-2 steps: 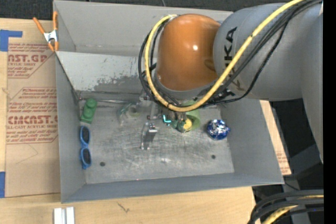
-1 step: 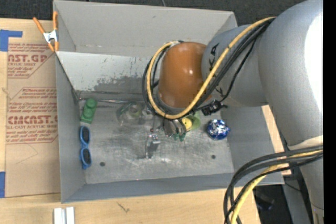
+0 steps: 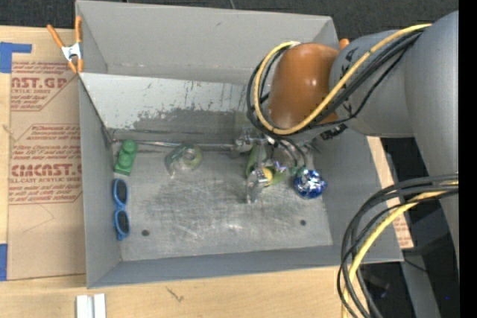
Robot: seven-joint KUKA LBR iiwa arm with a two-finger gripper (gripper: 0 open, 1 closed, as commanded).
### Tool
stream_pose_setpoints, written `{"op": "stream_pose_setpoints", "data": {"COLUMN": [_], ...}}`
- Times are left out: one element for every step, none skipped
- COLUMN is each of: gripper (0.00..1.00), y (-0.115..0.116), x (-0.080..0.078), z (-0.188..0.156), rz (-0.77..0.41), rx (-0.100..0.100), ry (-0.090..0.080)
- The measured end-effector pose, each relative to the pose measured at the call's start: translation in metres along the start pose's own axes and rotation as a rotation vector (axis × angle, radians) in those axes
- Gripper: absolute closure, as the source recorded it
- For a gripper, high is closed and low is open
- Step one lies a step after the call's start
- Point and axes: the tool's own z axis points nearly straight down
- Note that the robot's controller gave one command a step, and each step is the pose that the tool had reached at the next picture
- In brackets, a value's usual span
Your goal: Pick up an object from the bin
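Camera view, looking down on the bin. The gripper [image 3: 260, 179] is low over the right-centre of the floor of the bin [image 3: 201, 97], beneath the arm's orange wrist cover [image 3: 298, 86]. Nearest to it are a small yellow-green thing [image 3: 274, 173] (its kind cannot be made out), touching or just beside the gripper, and a blue-and-white ball [image 3: 308, 183] just beyond it toward the view's right. Whether the gripper is apart, together or clamped on anything cannot be told, since wrist parts and cables overlap it. Well apart, toward the view's left wall, lie a clear plastic piece [image 3: 184, 158], a green toy [image 3: 125, 156] and blue sunglasses [image 3: 119, 208].

Step in hand, as judged: settling on the yellow-green thing. To do it well, the gripper should be centred on that thing alone, clear of the ball, closed only at floor level, then raised straight up. The ball looks apt to roll if nudged.
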Motion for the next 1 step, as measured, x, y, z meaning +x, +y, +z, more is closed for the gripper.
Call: {"op": "stream_pose_setpoints", "data": {"gripper": [0.0], "y": [-0.0743], "x": [0.0488], "z": [-0.0239], "rz": [0.044], "rx": [0.001], "ry": [0.004]}}
